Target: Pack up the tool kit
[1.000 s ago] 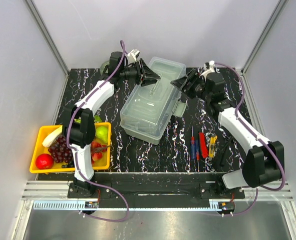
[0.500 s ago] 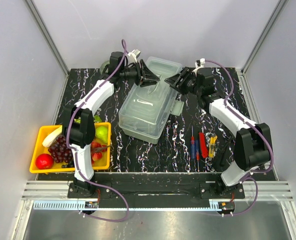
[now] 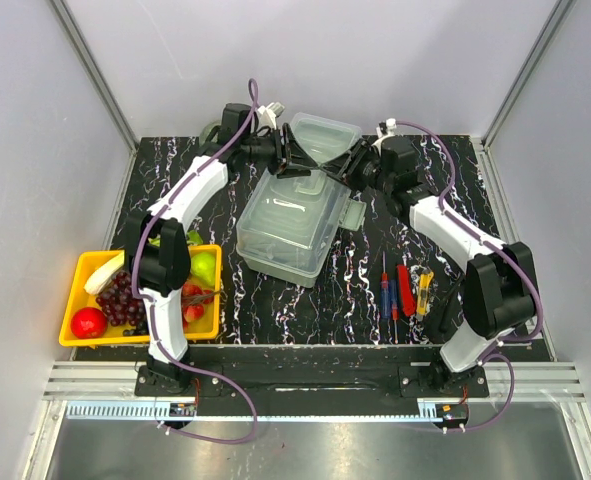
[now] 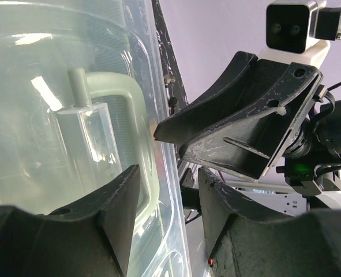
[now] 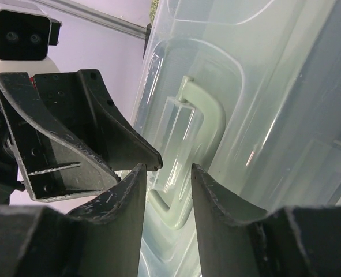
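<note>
Raise the toolbox lid evenly; your left claw and right claw stand part-open, gripping nothing.

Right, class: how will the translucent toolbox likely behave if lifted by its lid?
The toolbox probably feels light for its bulk: its walls look thin and see-through. The lid may flex, being thin plastic. Smooth glossy sides could slip between fingers; the handle looks safer.

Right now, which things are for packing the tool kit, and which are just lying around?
For the job:
toolbox
small hand tools

Just lying about:
yellow tray
apple
grapes
pear
</note>
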Controlling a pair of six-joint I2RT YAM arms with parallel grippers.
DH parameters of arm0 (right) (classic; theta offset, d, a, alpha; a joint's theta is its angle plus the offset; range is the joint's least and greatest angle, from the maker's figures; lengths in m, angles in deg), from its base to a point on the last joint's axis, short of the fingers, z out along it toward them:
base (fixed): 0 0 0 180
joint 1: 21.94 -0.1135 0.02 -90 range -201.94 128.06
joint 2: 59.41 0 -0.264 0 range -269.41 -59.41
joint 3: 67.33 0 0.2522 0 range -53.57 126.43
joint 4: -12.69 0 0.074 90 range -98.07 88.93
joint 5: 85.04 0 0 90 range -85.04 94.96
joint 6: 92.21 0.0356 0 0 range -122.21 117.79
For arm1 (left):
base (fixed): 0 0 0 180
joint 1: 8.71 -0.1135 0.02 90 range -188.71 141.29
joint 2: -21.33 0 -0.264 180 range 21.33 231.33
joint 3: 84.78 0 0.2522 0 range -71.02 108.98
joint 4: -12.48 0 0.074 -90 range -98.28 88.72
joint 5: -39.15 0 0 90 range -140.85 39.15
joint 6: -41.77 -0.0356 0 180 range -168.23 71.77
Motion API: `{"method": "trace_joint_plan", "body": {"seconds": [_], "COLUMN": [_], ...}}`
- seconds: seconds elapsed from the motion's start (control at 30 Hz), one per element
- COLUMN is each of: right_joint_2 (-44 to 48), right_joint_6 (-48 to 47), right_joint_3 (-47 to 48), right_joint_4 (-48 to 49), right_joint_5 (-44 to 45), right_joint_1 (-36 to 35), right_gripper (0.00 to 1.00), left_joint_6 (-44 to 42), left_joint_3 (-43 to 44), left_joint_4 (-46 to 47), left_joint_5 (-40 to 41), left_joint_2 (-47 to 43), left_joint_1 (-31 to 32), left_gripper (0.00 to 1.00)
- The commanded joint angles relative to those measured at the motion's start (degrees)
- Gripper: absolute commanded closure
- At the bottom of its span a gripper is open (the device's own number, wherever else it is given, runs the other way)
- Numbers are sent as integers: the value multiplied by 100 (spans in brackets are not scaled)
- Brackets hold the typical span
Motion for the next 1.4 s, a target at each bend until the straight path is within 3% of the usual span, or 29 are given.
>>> {"method": "trace_joint_plan", "body": {"seconds": [0.0, 0.17, 0.33, 0.77, 0.97, 1.1, 1.37], "right_joint_2": [63, 396, 713, 942, 924, 898, 845], "right_joint_6": [-154, -277, -383, -321, -234, -207, -207], "right_joint_3": [278, 164, -2, -425, -460, -451, -355], "right_joint_4": [-179, -530, -681, -681, -681, -681, -689], "right_joint_5": [284, 917, 1410, 1560, 1595, 1621, 1516], "right_joint_1": [-61, -69, -78, -70, -70, -78, -69], "right_gripper": [56, 55, 55, 55, 55, 55, 54], "left_joint_6": [-620, -1481, -1676, -1694, -1922, -2010, -1291], "left_joint_3": [529, 1153, 1681, 1769, 1813, 1769, 1453], "left_joint_4": [-540, -1770, -2720, -3530, -3459, -3459, -2591], "left_joint_5": [369, 1537, 2469, 4545, 3097, 2535, 873], "left_joint_2": [-242, -180, 110, 286, 391, 260, 67], "left_joint_1": [37, 335, 678, 1241, 1259, 1215, 996], "left_gripper": [51, 47, 46, 45, 44, 36, 39]}}
